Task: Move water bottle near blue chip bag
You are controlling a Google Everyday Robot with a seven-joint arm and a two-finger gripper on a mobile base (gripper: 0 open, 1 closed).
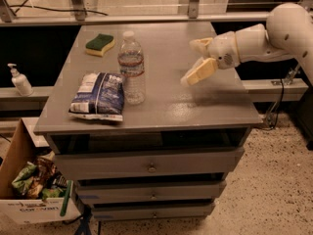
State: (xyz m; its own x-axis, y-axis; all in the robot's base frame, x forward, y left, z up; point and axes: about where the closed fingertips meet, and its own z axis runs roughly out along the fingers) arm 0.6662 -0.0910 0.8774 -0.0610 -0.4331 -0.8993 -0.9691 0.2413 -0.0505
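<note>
The water bottle [132, 67] stands upright on the grey cabinet top [195, 106], clear and ribbed with a white cap and a pale label band. The blue chip bag [98, 95] lies flat right beside it on its left, touching or almost touching. My gripper [198, 58] hangs over the right half of the top, well to the right of the bottle. Its fingers are spread apart and hold nothing. The white arm reaches in from the upper right.
A green and yellow sponge [100, 44] lies at the back left of the top. A white pump bottle [19, 80] stands on a ledge at the left. A cardboard box [29, 190] with snack packets sits on the floor at lower left. Drawers are below the top.
</note>
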